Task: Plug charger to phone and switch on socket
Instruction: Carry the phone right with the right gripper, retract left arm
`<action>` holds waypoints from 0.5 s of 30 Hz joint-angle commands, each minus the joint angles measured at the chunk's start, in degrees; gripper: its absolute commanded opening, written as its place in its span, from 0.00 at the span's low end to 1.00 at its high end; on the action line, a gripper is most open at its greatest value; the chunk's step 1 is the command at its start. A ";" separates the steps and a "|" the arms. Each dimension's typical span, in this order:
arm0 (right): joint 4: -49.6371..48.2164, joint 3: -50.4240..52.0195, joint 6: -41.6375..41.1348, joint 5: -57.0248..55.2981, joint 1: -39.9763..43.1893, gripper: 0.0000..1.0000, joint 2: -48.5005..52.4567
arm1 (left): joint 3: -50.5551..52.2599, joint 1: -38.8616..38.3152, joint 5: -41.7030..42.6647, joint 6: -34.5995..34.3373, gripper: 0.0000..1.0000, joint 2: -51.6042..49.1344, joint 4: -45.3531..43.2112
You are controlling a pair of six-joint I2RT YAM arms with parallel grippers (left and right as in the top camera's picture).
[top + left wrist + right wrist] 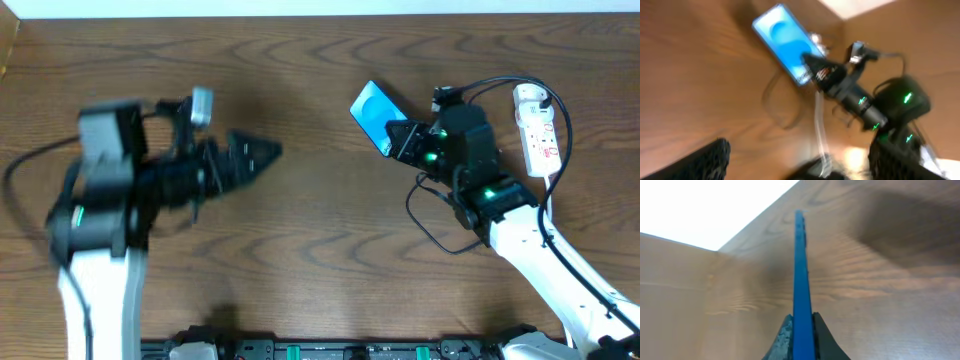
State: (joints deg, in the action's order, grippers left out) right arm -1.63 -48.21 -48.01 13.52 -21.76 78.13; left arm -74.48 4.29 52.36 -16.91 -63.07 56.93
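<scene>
Right gripper (405, 140) is clamping tight on the phone (373, 112), pinching one end and holding it tilted over the table (320, 260), right of centre. Left gripper (262, 152) is sitting wide open with nothing in it, well apart to the left. The socket (540, 135) is lying at the far right, with the charger (418, 215) cable looping under the right arm. The danger here: that grip is biting only a thin edge, so a push from a connector could be twisting or slipping the phone free. The connector tip is not showing anywhere, the phone's port is hiding, the left arm is blurring, and the socket's switches are too small to read
</scene>
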 commanded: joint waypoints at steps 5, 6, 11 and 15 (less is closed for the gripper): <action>-25.73 15.47 -7.54 16.52 6.69 0.01 -1.29 | 7.08 0.15 -28.06 6.34 0.88 22.08 6.14; -29.64 17.49 -9.40 17.20 7.43 0.01 -1.29 | 9.05 0.15 -30.36 4.31 0.88 25.03 5.77; -42.64 23.52 -15.45 19.28 8.39 0.01 -1.29 | 23.76 0.13 -36.63 -11.58 0.98 35.23 -2.51; -43.91 24.06 -15.67 22.01 8.37 0.01 -1.29 | 36.59 0.13 -36.17 -29.44 0.98 35.34 -18.01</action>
State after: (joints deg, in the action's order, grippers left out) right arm -44.29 -24.18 -61.17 31.20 -13.50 78.08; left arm -46.48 4.29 19.46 -28.42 -26.89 46.68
